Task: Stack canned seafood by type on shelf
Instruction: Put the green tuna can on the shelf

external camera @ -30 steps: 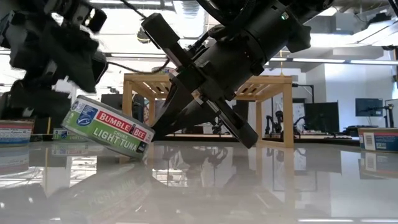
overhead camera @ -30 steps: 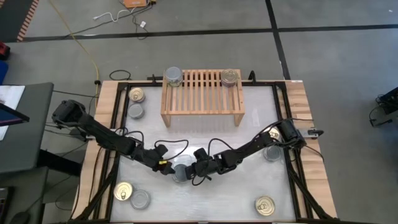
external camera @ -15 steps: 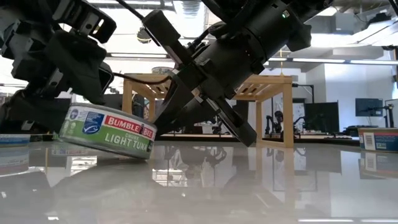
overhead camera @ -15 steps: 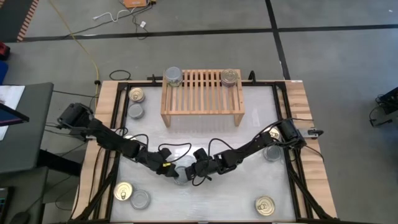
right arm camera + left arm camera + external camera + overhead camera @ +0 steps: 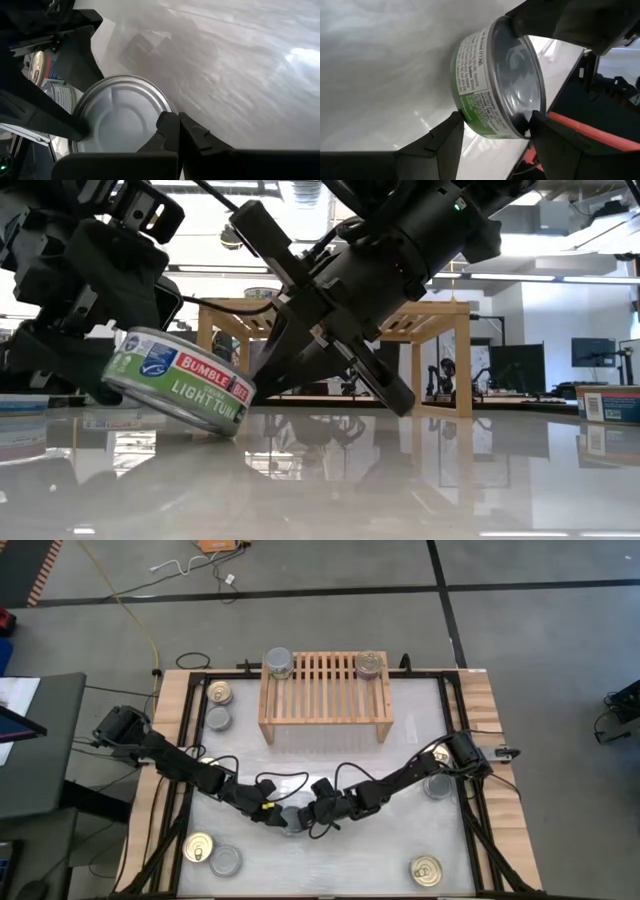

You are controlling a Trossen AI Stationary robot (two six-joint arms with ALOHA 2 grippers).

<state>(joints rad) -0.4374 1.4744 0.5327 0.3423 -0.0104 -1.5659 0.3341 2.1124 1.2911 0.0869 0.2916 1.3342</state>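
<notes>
A green-labelled tuna tin (image 5: 180, 383) sits tilted near the middle front of the tabletop (image 5: 330, 755), one edge down on the surface and the other raised, its plain silver top facing the right arm. The left gripper (image 5: 495, 127) has its jaws part open around the tin's side wall, one finger on each side of the label. The right gripper (image 5: 175, 131), jaws closed and empty, presses its tips against the rim of the tin's silver top. In the high view both arms meet over this tin, the left one reaching in from the left edge, the right one from the right edge. The light-wood shelf (image 5: 325, 690) stands at the far side of the tabletop, with one tin (image 5: 279, 663) on its left end and another (image 5: 370, 664) on its right end. Further tins lie around: two (image 5: 219, 705) just left of the shelf, two (image 5: 212, 854) at the near left corner, one gold-lidded (image 5: 426, 870) at the near right, and two (image 5: 437, 786) beside the right arm.
</notes>
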